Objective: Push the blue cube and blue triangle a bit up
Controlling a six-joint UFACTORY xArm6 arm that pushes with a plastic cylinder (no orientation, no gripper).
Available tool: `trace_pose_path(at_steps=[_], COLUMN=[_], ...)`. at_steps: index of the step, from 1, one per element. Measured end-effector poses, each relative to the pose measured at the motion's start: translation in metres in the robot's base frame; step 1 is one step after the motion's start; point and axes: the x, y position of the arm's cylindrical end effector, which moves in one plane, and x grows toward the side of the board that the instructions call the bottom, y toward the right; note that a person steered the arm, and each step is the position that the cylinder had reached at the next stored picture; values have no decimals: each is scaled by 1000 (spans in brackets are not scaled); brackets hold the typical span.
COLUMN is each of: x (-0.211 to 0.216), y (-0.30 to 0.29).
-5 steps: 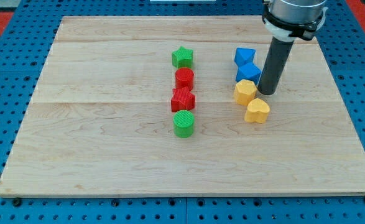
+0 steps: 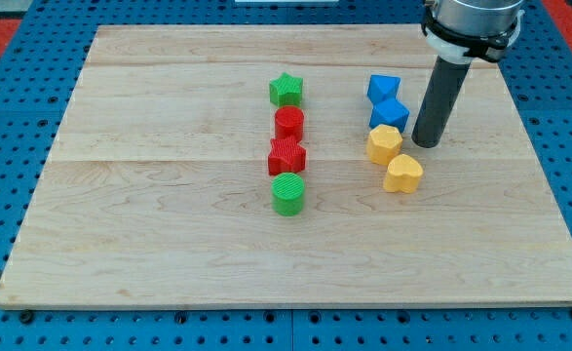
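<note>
Two blue blocks sit touching at the board's upper right: the upper one (image 2: 383,88) and the lower one (image 2: 391,113); I cannot tell which is the cube and which the triangle. My tip (image 2: 424,144) rests on the board just right of the lower blue block, a small gap apart, level with the upper yellow block.
A yellow block (image 2: 384,143) touches the lower blue block from below, with a yellow heart-like block (image 2: 402,174) below it. A column in the middle holds a green star (image 2: 286,90), red cylinder (image 2: 288,123), red star-like block (image 2: 286,156) and green cylinder (image 2: 287,194). Wooden board edge (image 2: 558,214).
My tip has moved slightly to the right, away from the blue and yellow blocks. No block has moved.
</note>
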Motion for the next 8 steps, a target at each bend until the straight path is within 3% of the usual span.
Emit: trace_pose_path(at_steps=[4, 7, 8], x=[0, -5, -5], y=[50, 46, 11])
